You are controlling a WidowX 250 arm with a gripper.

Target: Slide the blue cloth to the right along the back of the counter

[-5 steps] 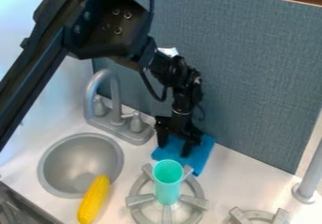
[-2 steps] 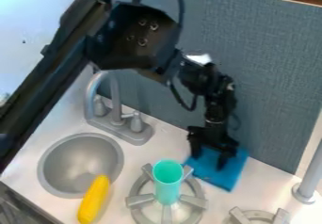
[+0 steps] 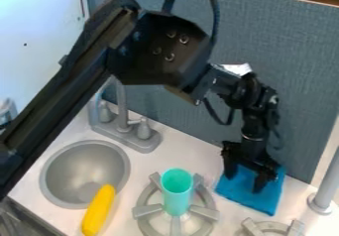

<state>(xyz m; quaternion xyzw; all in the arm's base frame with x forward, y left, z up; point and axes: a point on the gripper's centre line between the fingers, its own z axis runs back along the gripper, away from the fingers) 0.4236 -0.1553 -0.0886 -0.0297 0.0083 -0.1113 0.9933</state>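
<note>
From where I stand, the black gripper (image 3: 244, 183) is at the right of the counter (image 3: 173, 155), pointing down at a blue cloth (image 3: 265, 204); its two fingers are parted, one to the left and the other to the right and a bit nearer, with blue fabric showing between them; they come right down over the cloth, though I cannot tell how hard they press on it. The cloth lies flat at a slant on the white counter, close to the foot of the grey-blue partition (image 3: 298, 91); it is right of the turquoise cup (image 3: 177, 194), left of the grey post (image 3: 325, 188), and just beyond the right burner (image 3: 273, 226), which sits at the near edge.

The arm (image 3: 56, 98) slants in from the left, its bulky joint high above the faucet (image 3: 136, 140), then bends down to the wrist in front of the partition; a black cable loops up over that joint.

The cup stands upright at the middle of the left burner (image 3: 147, 211), grey prongs around it; farther left is the round grey sink (image 3: 83, 155), with the faucet behind it on the far side; a yellow corn cob (image 3: 98, 212) lies at the sink's near right rim, its far tip over the rim and its other end towards the near edge.
</note>
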